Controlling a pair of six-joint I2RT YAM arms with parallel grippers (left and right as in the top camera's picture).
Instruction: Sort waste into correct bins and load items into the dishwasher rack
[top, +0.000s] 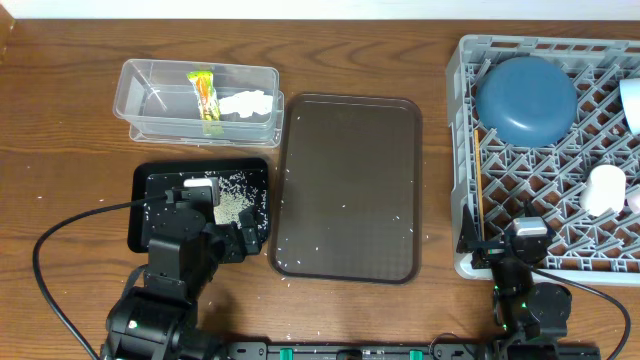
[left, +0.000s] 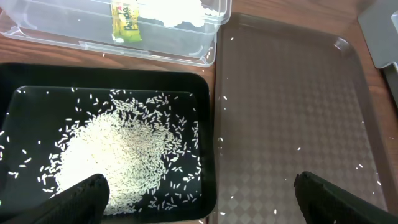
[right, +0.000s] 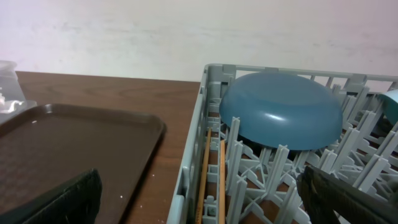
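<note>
At the lower left of the overhead frame, the left arm is folded low and its wrist camera looks down on the black tray (left: 18, 74). The left gripper (left: 200, 186) is spread wide with nothing between the fingers; one finger is over the heap of rice (left: 118, 155) and the other near the black tray's right edge.

Above the black tray in the frame stands the clear tub (top: 135, 100), with the snack wrapper (top: 204, 95) and the tissue (top: 245, 103) inside. On the right, the dishwasher rack (top: 462, 150) holds the dark-blue dish (top: 525, 97), and the chopsticks (right: 211, 168) lie along its left wall. A pale cup (top: 606, 190) is also there; I cannot tell its colour.

What seems left are the stray grains (left: 298, 148) on the serving tray and a few on the table (top: 60, 120) around it. They lie to the right of the left gripper, towards the frame centre. The serving tray's long axis runs from top to bottom of the overhead frame, parallel to the black tray's right edge. The left arm is clearly nearer, so I judge the next move belongs to it: a short reach to the right.

The right arm sits low at the lower right, beside the rack's near corner. The right gripper (right: 198, 180) is also opened wide and carries nothing.
</note>
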